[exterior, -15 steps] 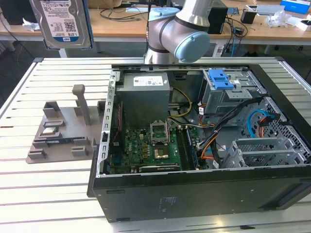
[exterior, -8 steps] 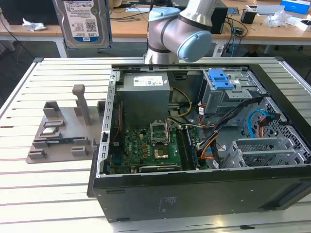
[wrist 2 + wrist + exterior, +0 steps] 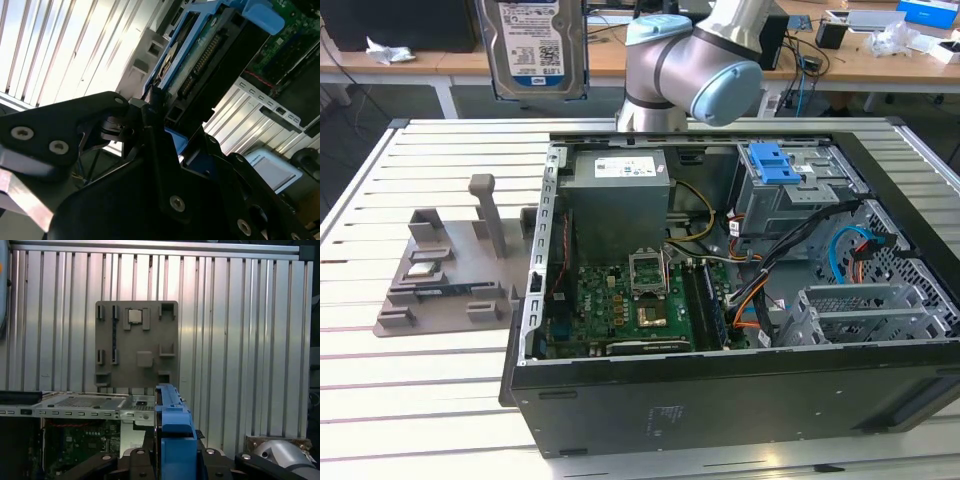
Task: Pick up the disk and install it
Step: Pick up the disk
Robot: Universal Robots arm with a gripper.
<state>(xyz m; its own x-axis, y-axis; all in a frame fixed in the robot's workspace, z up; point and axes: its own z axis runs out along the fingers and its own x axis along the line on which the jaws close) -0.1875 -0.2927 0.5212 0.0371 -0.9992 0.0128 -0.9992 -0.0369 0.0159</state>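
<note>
While the disk (image 3: 535, 48) hangs upright at the upper left of the exterior view, clamped edge-on in our gripper (image 3: 175, 440), we judge pickup done and installing not yet done. The open computer case (image 3: 720, 400) sits well apart, lower right; its walls and cables (image 3: 790, 260) crowd the inside.

Even room light outside, hard glare at the wrist.
Exterior view: soft, diffuse light from above, weak shadows inside the computer case (image 3: 620, 400), table (image 3: 420, 400) slats evenly bright. Second wrist view: slats blown out white, gripper (image 3: 155, 100) nearly black against them, the disk (image 3: 200, 55) half shaded. First wrist view: sheen streaks along slats, case interior murky.
</note>
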